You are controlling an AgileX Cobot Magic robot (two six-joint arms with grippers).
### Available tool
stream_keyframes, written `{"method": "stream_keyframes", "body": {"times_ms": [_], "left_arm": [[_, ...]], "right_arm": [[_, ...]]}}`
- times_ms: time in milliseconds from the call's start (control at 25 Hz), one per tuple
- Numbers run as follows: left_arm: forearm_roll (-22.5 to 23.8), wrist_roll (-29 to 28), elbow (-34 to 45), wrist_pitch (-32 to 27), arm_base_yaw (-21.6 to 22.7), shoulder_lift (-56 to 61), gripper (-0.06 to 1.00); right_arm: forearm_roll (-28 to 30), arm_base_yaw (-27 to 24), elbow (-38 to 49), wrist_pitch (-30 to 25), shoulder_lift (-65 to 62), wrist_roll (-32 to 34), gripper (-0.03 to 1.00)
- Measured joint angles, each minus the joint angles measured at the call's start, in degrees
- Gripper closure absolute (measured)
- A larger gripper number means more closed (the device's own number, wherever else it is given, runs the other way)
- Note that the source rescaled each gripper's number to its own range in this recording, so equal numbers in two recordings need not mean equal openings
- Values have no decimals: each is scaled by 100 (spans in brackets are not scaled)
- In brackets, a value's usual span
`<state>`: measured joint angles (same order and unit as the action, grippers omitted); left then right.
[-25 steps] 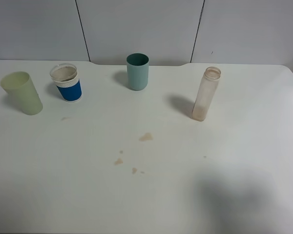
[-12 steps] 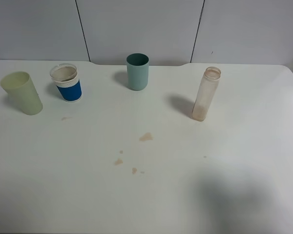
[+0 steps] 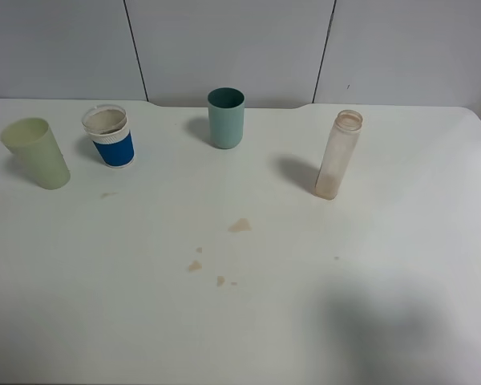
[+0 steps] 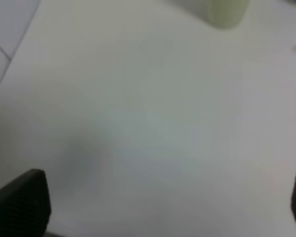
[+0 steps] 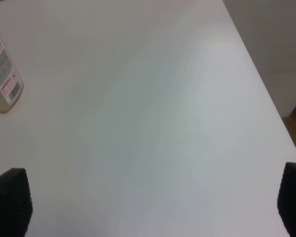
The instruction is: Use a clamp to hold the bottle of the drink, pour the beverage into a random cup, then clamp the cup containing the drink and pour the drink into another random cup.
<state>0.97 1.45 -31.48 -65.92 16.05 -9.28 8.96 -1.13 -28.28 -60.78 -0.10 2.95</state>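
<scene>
— Near side first?
— Both grippers' jaws spread wide, empty, left gripper and right gripper. Brown spills mid-table.
— The bottle?
— Upright, clear, right of centre; only the right wrist view shows its label. Yellow-green cup far left, blue-banded cup beside it.

Open table before bottle

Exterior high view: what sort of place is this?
Probably a lab test bench, not a kitchen: a bare white table against plain grey wall panels, set only with three cups and an uncapped bottle.
</scene>
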Motion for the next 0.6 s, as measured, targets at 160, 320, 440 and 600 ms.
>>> {"method": "stream_keyframes", "body": {"times_ms": [160, 320, 440, 600], "left_arm": [[-97, -8, 245, 437, 30, 448, -3], [-141, -8, 251, 540, 30, 811, -3], [-147, -8, 251, 545, 35, 941, -3], [-147, -14, 251, 545, 35, 955, -3]], "right_arm": [[0, 0, 0, 0, 0, 0, -3], [0, 0, 0, 0, 0, 0, -3], [0, 0, 0, 0, 0, 0, -3], [0, 0, 0, 0, 0, 0, -3]]}}
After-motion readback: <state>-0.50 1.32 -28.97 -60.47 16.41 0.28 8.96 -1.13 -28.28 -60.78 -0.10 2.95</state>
